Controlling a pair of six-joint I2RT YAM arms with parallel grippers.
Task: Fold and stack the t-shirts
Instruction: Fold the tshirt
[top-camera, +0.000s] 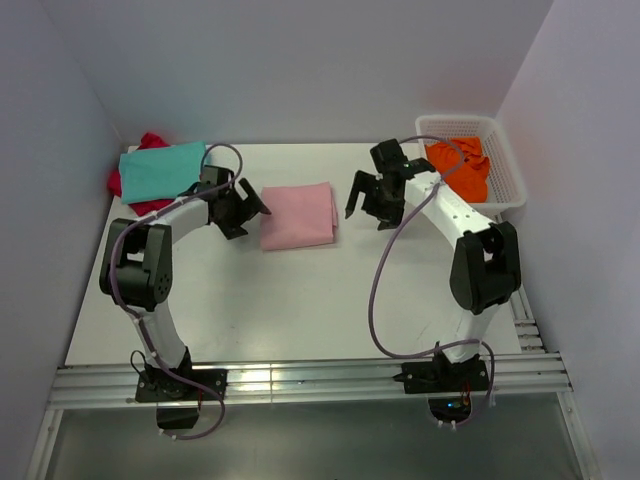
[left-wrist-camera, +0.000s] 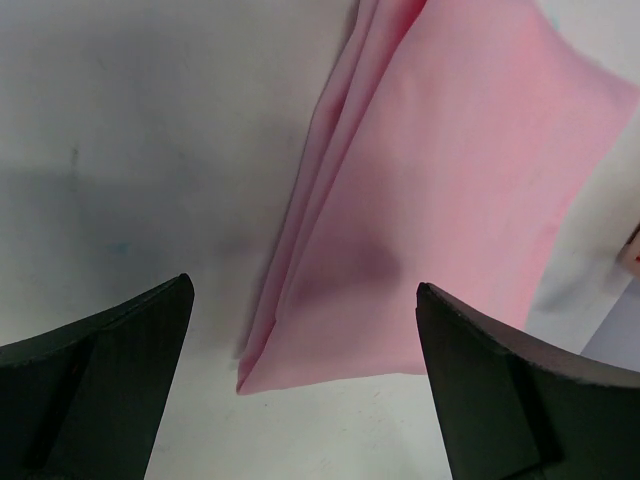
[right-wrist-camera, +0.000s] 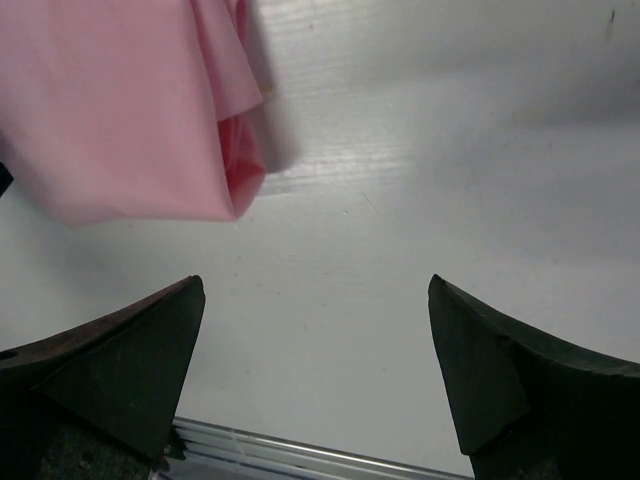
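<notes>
One smooth, folded pink t-shirt (top-camera: 299, 215) lies mid-table between the left gripper (top-camera: 250, 213) and right gripper (top-camera: 368, 206), both spread wide and empty, a folded teal t-shirt (top-camera: 162, 168) lies far left, an orange t-shirt (top-camera: 460, 168) sits crumpled in the basket (top-camera: 508, 165), and a red t-shirt (top-camera: 150, 141) peeks from under the teal.

- Pink tee (top-camera: 299, 215): light pink, folded into a flat rectangle, lying at mid-table. Layered fold edges show along its 9 o'clock side in the left wrist view (left-wrist-camera: 440, 200). One corner gapes slightly open in the right wrist view (right-wrist-camera: 110, 100).
- Teal tee (top-camera: 162, 168): folded flat, at 10 o'clock from the pink one, on top of the red.
- Red tee (top-camera: 150, 141): mostly covered; edges stick out beneath the teal.
- Orange tee (top-camera: 462, 165): crumpled, unfolded, at 2 o'clock, inside the white mesh basket (top-camera: 508, 158).
</notes>
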